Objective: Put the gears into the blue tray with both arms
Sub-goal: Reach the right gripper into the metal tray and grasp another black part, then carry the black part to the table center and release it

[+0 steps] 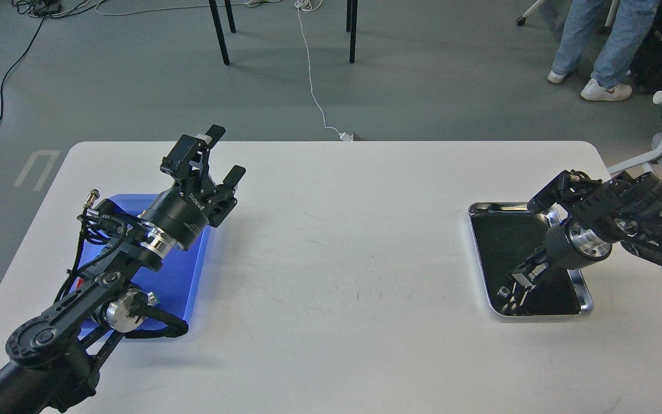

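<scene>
Left of frame: blue tray point(190, 270) under left arm, fingers point(211, 150) spread apart, empty. Right of frame: right fingers point(512, 287) down in silver tray point(587, 307), state unclear; gears unseen. Risk: tiny gear slipping, dark against black lining.

— Is any lettering to be seen?

— One short line of white letters is printed on the black body of the left gripper point(222, 154), just above its silver wrist ring. It is turned sideways and seen small; something like "DUDROV" may be read, but the letters cannot be made out with certainty.

— And elsewhere?

— A pale angular mark is painted on the grey floor point(37, 168) left of the table; it cannot be read as a letter or number.
</scene>
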You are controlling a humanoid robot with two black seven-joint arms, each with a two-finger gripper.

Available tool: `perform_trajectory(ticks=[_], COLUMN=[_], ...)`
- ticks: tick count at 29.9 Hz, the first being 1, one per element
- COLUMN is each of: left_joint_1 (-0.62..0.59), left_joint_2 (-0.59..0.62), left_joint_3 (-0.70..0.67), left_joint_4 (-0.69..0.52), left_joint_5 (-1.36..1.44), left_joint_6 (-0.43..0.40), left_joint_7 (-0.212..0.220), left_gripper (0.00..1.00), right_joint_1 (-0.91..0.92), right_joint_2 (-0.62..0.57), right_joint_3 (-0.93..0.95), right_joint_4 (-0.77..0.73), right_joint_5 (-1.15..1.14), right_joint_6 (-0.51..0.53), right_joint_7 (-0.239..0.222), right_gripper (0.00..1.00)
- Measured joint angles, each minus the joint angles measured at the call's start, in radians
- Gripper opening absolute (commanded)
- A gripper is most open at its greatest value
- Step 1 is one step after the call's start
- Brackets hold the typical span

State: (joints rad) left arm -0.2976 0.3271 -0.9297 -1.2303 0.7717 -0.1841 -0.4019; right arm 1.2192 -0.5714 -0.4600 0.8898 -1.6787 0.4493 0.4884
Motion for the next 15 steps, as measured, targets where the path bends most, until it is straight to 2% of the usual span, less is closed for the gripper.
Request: perform_trajectory(ticks=[3,9,15], left_joint_1=[0.000,0.000,-0.002], left_joint_2=[-0.002,0.000,-0.001], left_joint_3=[-0.001,-0.001,-0.006], left_joint_4=[0.000,0.000,0.000], left_joint_5=[0.000,0.000,-0.001], left_joint_6=[0.000,0.000,0.000], left_joint_7=[0.000,0.000,0.001], left_gripper=[0.98,0.98,0.98], right_joint_1=[0.002,0.017,0.145], right_joint_2=[0.000,-0.006,-0.024], right_joint_3=[0.000,0.000,0.008], right_joint_4=[0.001,0.015,0.077], right_joint_5=[0.001,0.006,0.033], right_joint_6=[0.000,0.000,0.001], right_joint_7=[0.000,0.001,0.001], right_gripper=[0.08,0.08,0.09])
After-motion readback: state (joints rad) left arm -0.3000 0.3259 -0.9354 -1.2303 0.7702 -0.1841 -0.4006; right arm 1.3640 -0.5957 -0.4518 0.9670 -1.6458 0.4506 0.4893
